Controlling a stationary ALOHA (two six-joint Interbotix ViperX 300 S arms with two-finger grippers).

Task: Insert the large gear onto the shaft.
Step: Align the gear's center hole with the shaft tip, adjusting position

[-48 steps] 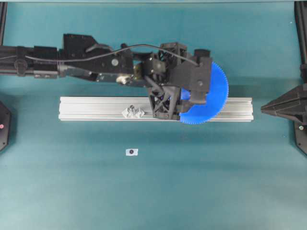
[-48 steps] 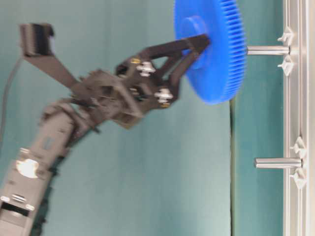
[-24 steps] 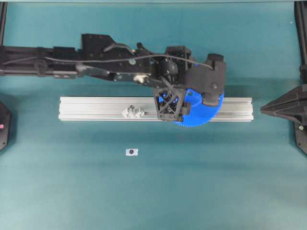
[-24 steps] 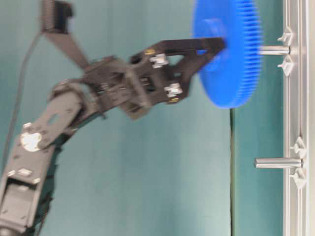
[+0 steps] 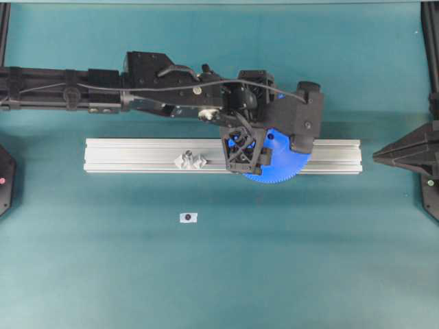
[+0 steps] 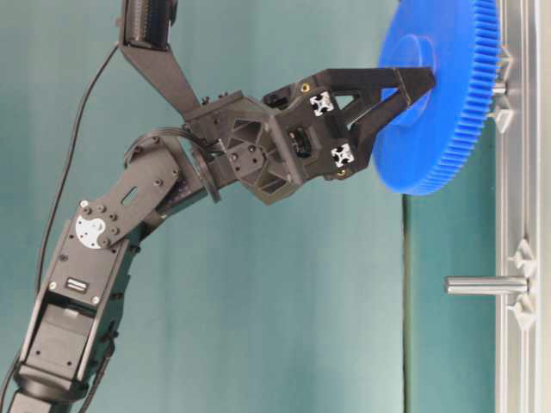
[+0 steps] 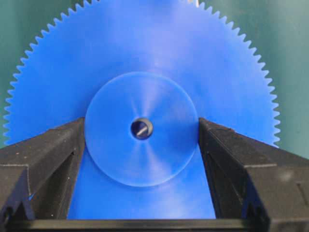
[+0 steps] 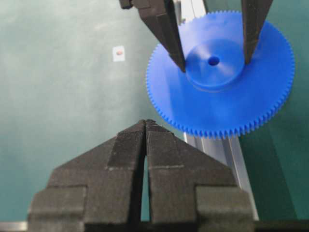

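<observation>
My left gripper (image 6: 411, 86) grips the large gear (image 8: 219, 75) by its raised hub, one finger on each side of it, as my left wrist view shows plainly. My right gripper (image 8: 146, 126) sits well apart at the edge of the surface (image 5: 206, 274), its jaws pressed together on nothing.

I judge the job mostly done, though not finished. From the side, the gear stands over the shaft (image 6: 498, 88) on the aluminium rail (image 5: 137, 156), and only a short stub of the pin shows between the gear's face and the rail. Through the gear's centre hole my left wrist view catches a grey tip, so I take it that the shaft has entered the bore. The gear looks slightly tilted against the rail and does not seem seated on the clear mount; I cannot tell how much travel remains. What is left, as I read it: press the gear home until it sits flat, then let go and pull away.

The second pin (image 6: 486, 285) stands bare further along the rail, its own clear mount (image 5: 190, 161) visible from above. A small white tag (image 5: 188, 217) lies on the surface near the rail.

No containers are here; the rail is the only thing carrying parts, and it bears just the two pins on their mounts.
</observation>
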